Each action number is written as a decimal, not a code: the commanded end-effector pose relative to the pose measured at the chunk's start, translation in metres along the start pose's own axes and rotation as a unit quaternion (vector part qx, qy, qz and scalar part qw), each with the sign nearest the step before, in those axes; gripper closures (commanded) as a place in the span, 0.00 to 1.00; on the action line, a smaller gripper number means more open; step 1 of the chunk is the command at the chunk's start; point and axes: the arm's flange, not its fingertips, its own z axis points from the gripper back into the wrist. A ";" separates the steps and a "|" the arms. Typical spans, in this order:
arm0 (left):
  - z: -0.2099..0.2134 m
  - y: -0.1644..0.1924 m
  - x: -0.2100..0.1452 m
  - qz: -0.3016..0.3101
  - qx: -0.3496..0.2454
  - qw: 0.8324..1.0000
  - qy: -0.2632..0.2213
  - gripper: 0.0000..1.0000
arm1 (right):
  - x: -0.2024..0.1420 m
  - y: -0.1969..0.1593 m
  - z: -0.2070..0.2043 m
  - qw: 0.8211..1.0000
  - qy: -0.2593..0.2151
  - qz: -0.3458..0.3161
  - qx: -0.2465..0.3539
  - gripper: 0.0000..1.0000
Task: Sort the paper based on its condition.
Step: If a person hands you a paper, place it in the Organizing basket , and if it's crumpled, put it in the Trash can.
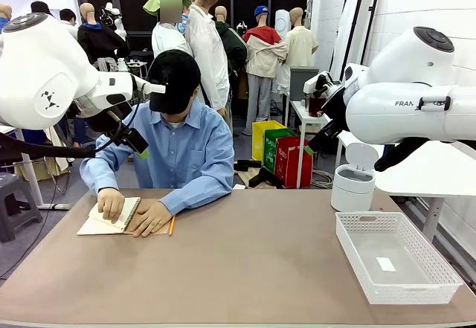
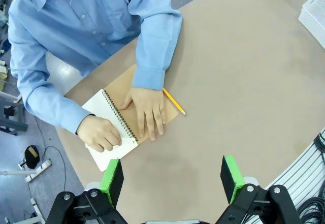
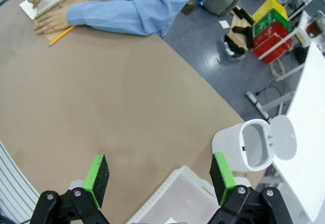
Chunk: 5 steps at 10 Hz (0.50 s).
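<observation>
My left wrist view looks down on the paper (image 2: 116, 155), a white page at the spiral notebook (image 2: 124, 89), far left, under a person's hand (image 2: 100, 132), loose or bound I cannot tell; my right wrist view looks into the open white bin (image 3: 251, 150), far right. The brown surface (image 1: 238, 268) also bears a white basket (image 1: 353, 253) near right, with coloured crates (image 1: 286, 157) on the floor beyond. My left tool (image 2: 171, 176) and right tool (image 3: 158, 176) both gape wide, gripping nothing.
</observation>
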 end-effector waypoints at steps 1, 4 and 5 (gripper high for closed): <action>0.001 0.000 0.000 -0.003 -0.002 1.000 -0.002 0.00 | 0.001 -0.001 0.001 1.000 0.003 0.000 0.002 0.00; 0.001 0.000 0.000 -0.003 -0.002 1.000 -0.002 0.00 | 0.001 -0.001 0.001 1.000 0.003 0.000 0.002 0.00; 0.001 0.000 0.000 -0.003 -0.002 1.000 -0.002 0.00 | 0.001 -0.001 0.001 1.000 0.003 0.000 0.002 0.00</action>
